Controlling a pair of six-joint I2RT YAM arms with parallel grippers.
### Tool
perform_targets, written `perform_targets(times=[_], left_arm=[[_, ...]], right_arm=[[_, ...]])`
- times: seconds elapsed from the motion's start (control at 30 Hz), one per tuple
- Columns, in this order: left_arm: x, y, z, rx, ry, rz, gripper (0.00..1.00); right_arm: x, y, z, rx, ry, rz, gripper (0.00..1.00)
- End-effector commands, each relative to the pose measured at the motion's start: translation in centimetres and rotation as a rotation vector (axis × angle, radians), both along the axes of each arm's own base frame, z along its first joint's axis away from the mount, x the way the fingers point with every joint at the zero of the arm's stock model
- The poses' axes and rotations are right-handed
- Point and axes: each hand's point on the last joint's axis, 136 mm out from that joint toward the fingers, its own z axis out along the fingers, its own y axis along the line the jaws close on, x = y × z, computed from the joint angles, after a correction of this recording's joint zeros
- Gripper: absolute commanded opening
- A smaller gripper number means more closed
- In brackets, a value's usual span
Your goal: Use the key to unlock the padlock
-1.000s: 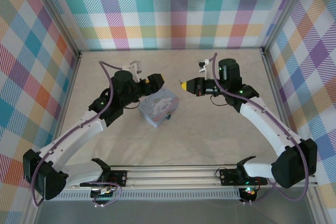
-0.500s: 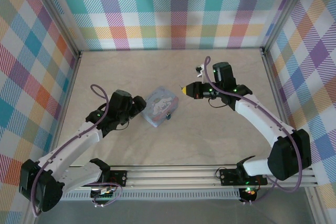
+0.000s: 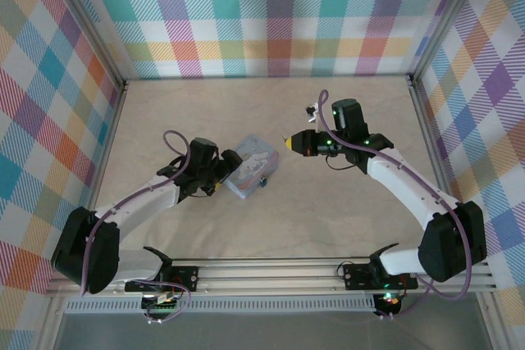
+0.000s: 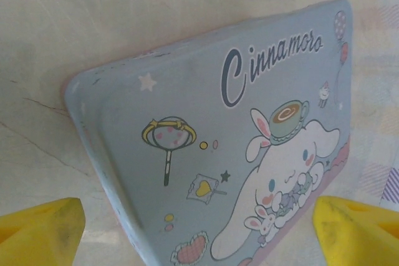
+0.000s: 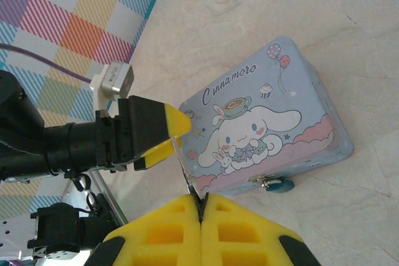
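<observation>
Left tool (image 3: 229, 168), spread wide at the 9 o'clock end of the Cinnamoroll tin (image 5: 262, 123), should clamp it so the right tool (image 5: 201, 215), pinching the key (image 5: 189, 175), can reach the padlock (image 5: 277, 184) at 5 o'clock.

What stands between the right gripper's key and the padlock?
Nothing visible. The right gripper holds the key near the tin; the padlock hangs exposed on its front wall. The open left gripper sits at the other end.
</observation>
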Motion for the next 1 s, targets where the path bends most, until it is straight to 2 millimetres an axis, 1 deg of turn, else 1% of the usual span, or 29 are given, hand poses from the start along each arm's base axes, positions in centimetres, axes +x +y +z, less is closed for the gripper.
perform_targets(times=[0.0,0.1,0.23,0.33,0.5,0.63,0.67,0.73,0.9,0.97], left_arm=[[0.6,-0.6,-0.2,-0.036,0.015,-0.004,0.94],[0.7,-1.0,-1.0,-0.041,0.030,-0.015,0.94],[1.0,-1.3,-1.5,-0.022,0.031,-0.055,0.91],[0.7,-1.5,-2.0,0.025,0.048,-0.120,0.86],[-0.3,-1.3,-3.4,0.068,0.086,-0.180,0.77],[-1.1,-0.8,-4.7,0.125,0.129,-0.233,0.67],[-1.7,-0.6,-5.2,0.145,0.158,-0.249,0.65],[-2.1,-0.4,-5.6,0.167,0.174,-0.278,0.62],[-2.7,0.3,-6.1,0.254,0.198,-0.378,0.56],[-2.6,0.4,-6.2,0.283,0.203,-0.419,0.54]], right_arm=[[-0.1,-0.2,0.4,-0.008,-0.021,0.004,0.01],[0.0,-0.1,0.3,-0.008,-0.019,0.005,0.01],[0.0,-0.1,0.3,-0.008,-0.018,0.008,0.01],[0.0,-0.2,0.4,-0.012,-0.020,0.006,0.01],[-0.1,-0.4,0.5,-0.025,-0.024,0.003,0.01],[-0.1,-0.5,0.4,-0.030,-0.025,-0.002,0.01],[-0.2,-0.5,0.4,-0.031,-0.024,0.000,0.01],[-0.2,-0.5,0.3,-0.033,-0.023,-0.001,0.01],[-0.5,-0.7,0.3,-0.039,-0.022,-0.003,0.01],[-0.6,-0.8,0.3,-0.041,-0.026,-0.003,0.01]])
